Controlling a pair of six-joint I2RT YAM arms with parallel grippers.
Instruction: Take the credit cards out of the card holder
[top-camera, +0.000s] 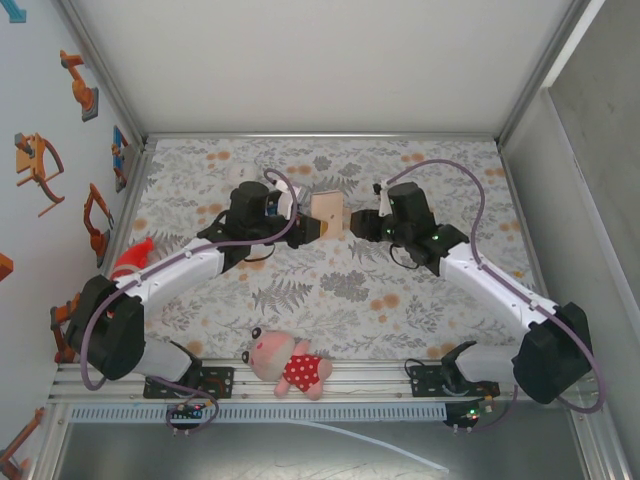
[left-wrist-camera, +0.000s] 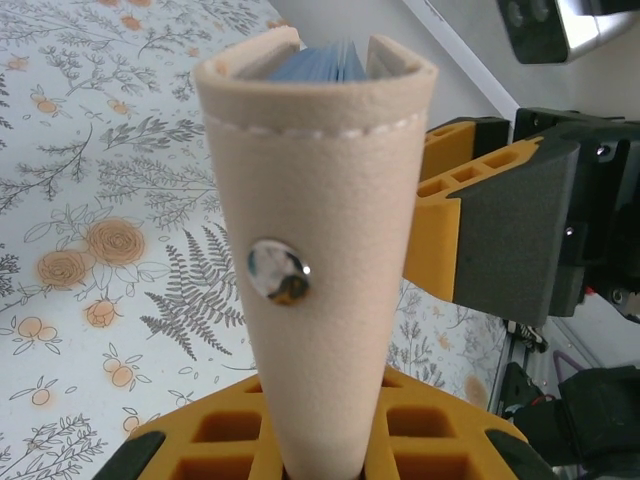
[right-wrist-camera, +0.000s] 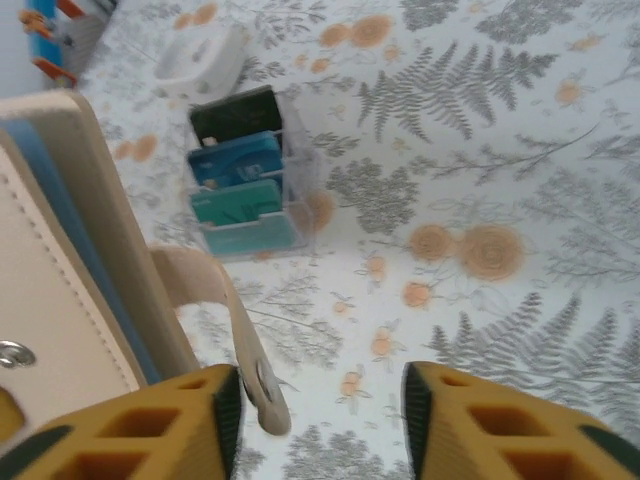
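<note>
The tan leather card holder (top-camera: 328, 210) is held up above the middle of the table, upright in the left wrist view (left-wrist-camera: 320, 200) with a metal snap stud on its face. My left gripper (left-wrist-camera: 320, 445) (top-camera: 308, 229) is shut on its lower end. Blue layers (left-wrist-camera: 322, 64) show between its two walls at the top; I cannot tell cards from lining. My right gripper (right-wrist-camera: 320, 400) (top-camera: 362, 222) stands open just right of the holder (right-wrist-camera: 60, 280). The loose snap tab (right-wrist-camera: 230, 330) hangs between its open jaws, just inside the left finger, not yet gripped.
On the floral table below lie a clear plastic box of dark, blue and teal card-like items and a white object (right-wrist-camera: 200, 60). A pink plush toy in a red dress (top-camera: 290, 365) lies at the near edge. A red item (top-camera: 135, 255) sits at the left.
</note>
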